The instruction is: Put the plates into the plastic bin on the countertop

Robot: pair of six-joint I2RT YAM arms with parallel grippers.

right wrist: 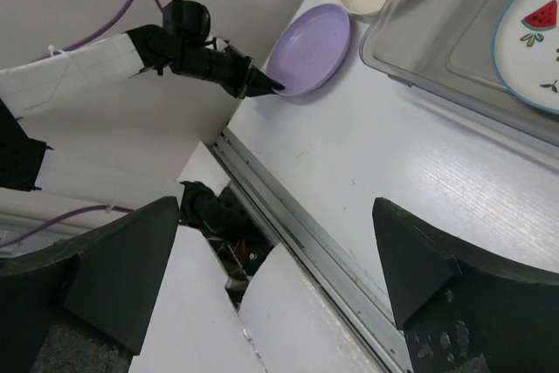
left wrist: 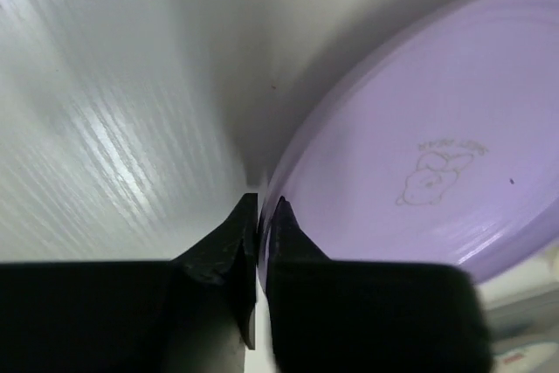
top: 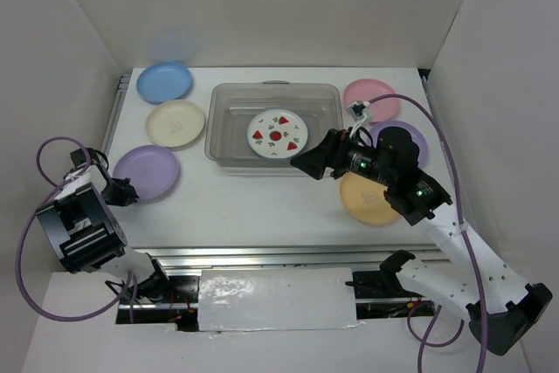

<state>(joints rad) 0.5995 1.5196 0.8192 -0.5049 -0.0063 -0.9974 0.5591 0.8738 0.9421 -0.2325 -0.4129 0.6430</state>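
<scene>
My left gripper (top: 129, 191) is shut on the near-left rim of a purple plate (top: 147, 171); the left wrist view shows the jaws (left wrist: 260, 207) pinching that rim (left wrist: 419, 128). The watermelon plate (top: 277, 134) lies in the clear plastic bin (top: 273, 86). Blue (top: 164, 81) and cream (top: 175, 122) plates lie left of the bin. Pink (top: 370, 99), a second purple (top: 410, 134) and orange-yellow (top: 367, 200) plates lie to its right. My right gripper (top: 303, 163) is open and empty, hovering over the bin's front right corner (right wrist: 276, 207).
A metal rail (top: 262, 255) runs along the countertop's near edge, and white walls close in on three sides. The right arm partly covers the second purple plate. The right wrist view shows the left gripper (right wrist: 262, 85) at the purple plate (right wrist: 310, 48), and the bin's corner (right wrist: 437, 50).
</scene>
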